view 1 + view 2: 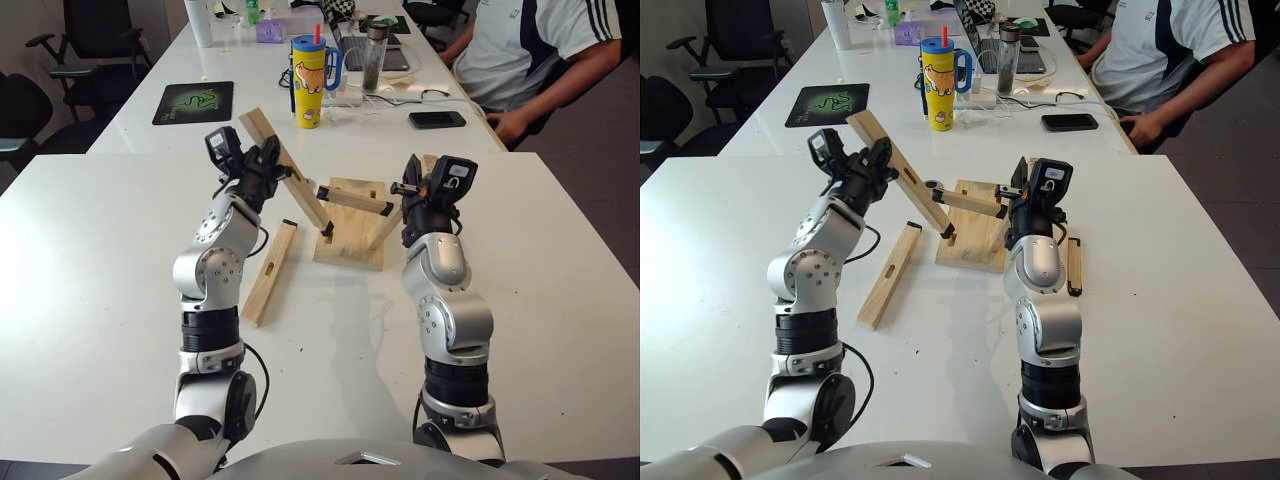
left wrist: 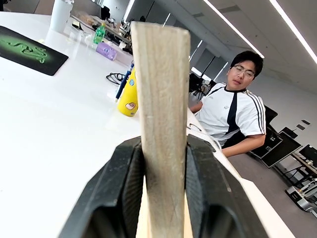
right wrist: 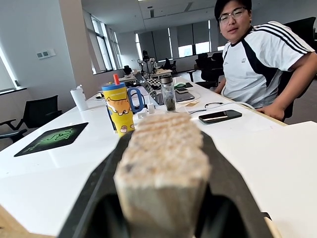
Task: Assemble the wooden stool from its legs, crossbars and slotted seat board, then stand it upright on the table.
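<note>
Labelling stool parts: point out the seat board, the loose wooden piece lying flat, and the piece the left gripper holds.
seat board [image 1: 352,248]: left eye view, bare near edge.
loose wooden piece [image 1: 262,292]: left eye view, its nearer half.
held piece [image 1: 306,196]: left eye view, its lower half.

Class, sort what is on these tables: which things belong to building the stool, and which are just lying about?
Stool job: seat board; tilted leg gripped by the left claw; wooden piece gripped by the right claw; slotted leg lying loose.
Lying about: yellow mug; phone; mouse mat; bottle.
</note>
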Robot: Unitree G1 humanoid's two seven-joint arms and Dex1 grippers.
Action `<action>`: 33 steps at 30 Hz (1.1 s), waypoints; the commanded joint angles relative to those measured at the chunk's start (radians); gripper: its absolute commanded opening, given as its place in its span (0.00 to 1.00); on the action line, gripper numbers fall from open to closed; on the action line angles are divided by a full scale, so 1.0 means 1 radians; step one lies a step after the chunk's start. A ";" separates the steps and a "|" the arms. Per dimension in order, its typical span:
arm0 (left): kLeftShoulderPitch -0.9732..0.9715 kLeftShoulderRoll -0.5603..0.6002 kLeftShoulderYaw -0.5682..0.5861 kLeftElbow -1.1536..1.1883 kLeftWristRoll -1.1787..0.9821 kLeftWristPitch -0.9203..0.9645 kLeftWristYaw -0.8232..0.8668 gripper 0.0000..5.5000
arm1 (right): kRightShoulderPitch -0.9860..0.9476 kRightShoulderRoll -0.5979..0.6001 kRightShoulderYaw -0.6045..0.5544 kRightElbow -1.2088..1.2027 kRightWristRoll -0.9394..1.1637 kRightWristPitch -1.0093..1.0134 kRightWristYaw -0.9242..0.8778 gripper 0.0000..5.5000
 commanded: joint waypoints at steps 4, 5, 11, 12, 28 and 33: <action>-0.021 -0.016 -0.043 0.124 0.068 -0.131 -0.084 0.19 | 0.050 0.068 0.007 0.001 0.014 -0.044 -0.017 0.18; -0.024 -0.015 -0.044 0.137 0.075 -0.156 -0.096 0.19 | 0.051 0.065 0.006 0.001 0.018 -0.045 -0.013 0.18; -0.014 -0.025 -0.041 0.199 0.131 -0.268 -0.104 0.19 | 0.059 0.043 0.001 0.005 0.035 -0.050 0.004 0.18; -0.011 -0.034 -0.036 0.206 0.129 -0.282 -0.100 0.19 | 0.059 0.040 0.001 0.007 0.036 -0.051 0.007 0.18; -0.051 -0.114 -0.008 0.141 0.093 -0.380 -0.062 0.19 | 0.033 0.019 -0.008 0.038 0.031 -0.057 0.046 0.18; -0.039 -0.134 0.004 0.260 0.096 -0.408 -0.055 0.19 | 0.016 0.015 -0.011 0.048 0.029 -0.054 0.055 0.18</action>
